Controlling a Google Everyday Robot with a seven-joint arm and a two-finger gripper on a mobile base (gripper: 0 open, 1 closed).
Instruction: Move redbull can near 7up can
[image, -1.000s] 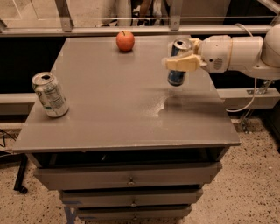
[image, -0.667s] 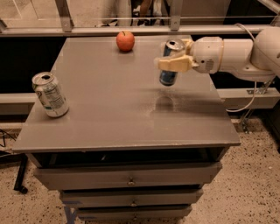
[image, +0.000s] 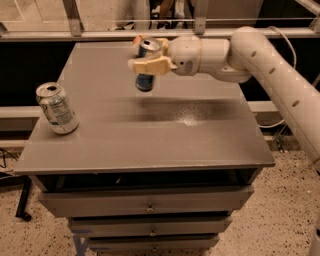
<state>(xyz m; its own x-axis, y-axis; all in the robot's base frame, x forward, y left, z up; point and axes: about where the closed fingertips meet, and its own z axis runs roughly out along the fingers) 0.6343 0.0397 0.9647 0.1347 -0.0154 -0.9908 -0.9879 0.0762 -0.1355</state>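
Gripper holding the redbull can clear of the surface toward its back edge, bare grey stretch open across the middle and front, 7up can standing at the left edge, railing close behind.

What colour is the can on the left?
Silvery-white and green 7up can, camera view; gripper holds redbull can above table.

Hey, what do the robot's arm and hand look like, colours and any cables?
The arm is white, thick rounded segments with small dark dots; a thin pale cable loops behind it. The hand, above the table at its far side, has tan fingers.
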